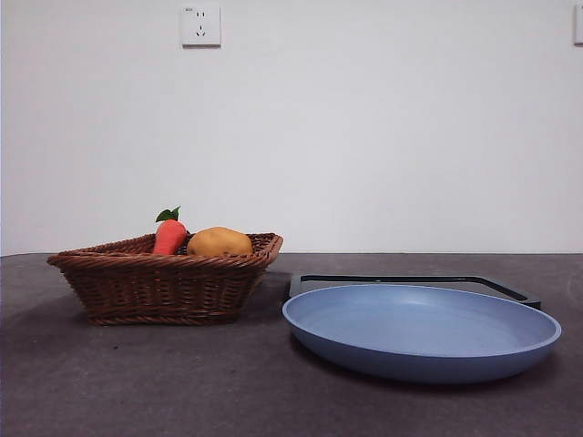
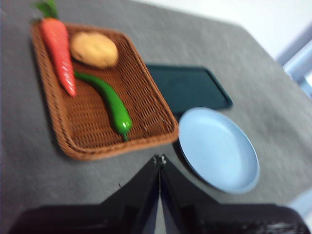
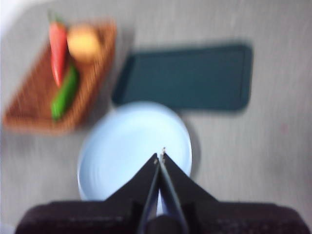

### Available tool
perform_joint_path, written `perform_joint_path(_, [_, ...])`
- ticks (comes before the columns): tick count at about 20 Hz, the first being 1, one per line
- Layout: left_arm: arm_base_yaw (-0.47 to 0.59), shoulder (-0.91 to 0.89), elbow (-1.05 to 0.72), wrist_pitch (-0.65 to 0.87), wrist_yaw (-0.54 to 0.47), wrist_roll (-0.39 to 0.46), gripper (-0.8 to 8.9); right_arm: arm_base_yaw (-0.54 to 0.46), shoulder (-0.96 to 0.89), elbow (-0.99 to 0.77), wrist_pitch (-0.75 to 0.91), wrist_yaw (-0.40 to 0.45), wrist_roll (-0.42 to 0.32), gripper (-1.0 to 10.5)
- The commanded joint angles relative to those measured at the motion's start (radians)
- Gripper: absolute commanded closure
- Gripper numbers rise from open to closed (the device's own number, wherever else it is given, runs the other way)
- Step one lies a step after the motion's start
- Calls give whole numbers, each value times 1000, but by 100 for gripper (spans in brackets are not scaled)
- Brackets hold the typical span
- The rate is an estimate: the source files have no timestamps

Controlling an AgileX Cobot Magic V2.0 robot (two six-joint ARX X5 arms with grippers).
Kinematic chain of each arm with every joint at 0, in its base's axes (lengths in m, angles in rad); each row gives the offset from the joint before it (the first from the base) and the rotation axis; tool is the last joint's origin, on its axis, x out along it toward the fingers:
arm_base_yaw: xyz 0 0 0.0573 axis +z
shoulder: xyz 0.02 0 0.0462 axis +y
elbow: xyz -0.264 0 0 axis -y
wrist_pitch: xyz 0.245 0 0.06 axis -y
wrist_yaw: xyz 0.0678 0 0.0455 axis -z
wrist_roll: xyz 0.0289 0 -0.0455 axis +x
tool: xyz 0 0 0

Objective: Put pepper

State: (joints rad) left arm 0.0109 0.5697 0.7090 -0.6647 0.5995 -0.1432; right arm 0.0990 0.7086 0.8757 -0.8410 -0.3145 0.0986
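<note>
The green pepper (image 2: 108,101) lies in the brown wicker basket (image 2: 146,102), beside a red carrot (image 2: 58,46) and a tan potato (image 2: 94,48). It also shows in the right wrist view (image 3: 65,92). In the front view the pepper is hidden behind the basket's wall (image 1: 164,282); only the carrot (image 1: 169,236) and potato (image 1: 219,242) rise above it. My left gripper (image 2: 159,159) is shut and empty, high above the table near the basket. My right gripper (image 3: 160,155) is shut and empty, high above the blue plate (image 3: 134,146). Neither gripper shows in the front view.
The blue plate (image 1: 421,330) sits right of the basket, with a dark tray (image 1: 510,289) behind it. The plate (image 2: 218,148) and tray (image 2: 187,88) also show in the left wrist view. A wall with a socket (image 1: 200,25) stands behind the table.
</note>
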Motion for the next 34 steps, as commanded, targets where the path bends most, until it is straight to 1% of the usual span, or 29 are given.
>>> perform_joint_path(1, [-4, 66, 76, -92, 36, 130, 807, 8, 51, 63, -110, -2, -104, 941])
perform_joint_path(3, [-15, 103, 114, -161, 32, 179, 807, 8, 81, 79, -167, -2, -138, 941])
perform_joint_path(7, [-18, 111, 118, -167, 32, 179, 803, 8, 92, 79, -185, -1, -142, 933])
perform_joint_path(8, [-18, 111, 118, -167, 32, 178, 775, 8, 92, 79, -185, -2, -142, 919])
perform_joint_path(9, [-18, 111, 118, -167, 31, 177, 691, 8, 92, 79, -185, -2, -142, 868])
perform_joint_path(10, [-18, 111, 118, -167, 29, 177, 575, 8, 92, 79, -185, -2, -141, 787])
perform_joint_path(11, [-18, 111, 118, -167, 29, 175, 485, 8, 92, 79, -185, -1, -140, 701])
perform_joint_path(12, [-18, 111, 118, -167, 29, 172, 460, 8, 93, 79, -185, -1, -137, 638])
perform_joint_path(13, [-18, 111, 118, -167, 29, 171, 462, 8, 97, 79, -185, -1, -133, 620])
perform_joint_path(17, [-18, 111, 118, -167, 29, 171, 462, 8, 124, 79, -182, -1, -133, 621])
perform_joint_path(21, [-18, 111, 118, -167, 31, 171, 462, 8, 209, 79, -148, -1, -119, 622])
perform_joint_path(24, [-18, 111, 118, -167, 31, 171, 462, 10, 321, 79, -73, -2, -114, 623])
perform_joint_path(28, [-18, 111, 118, -166, 31, 171, 462, 42, 499, 79, 60, -1, -103, 623])
perform_joint_path(34, [-18, 111, 118, -165, 30, 171, 462, 99, 754, 79, 187, 10, -108, 623])
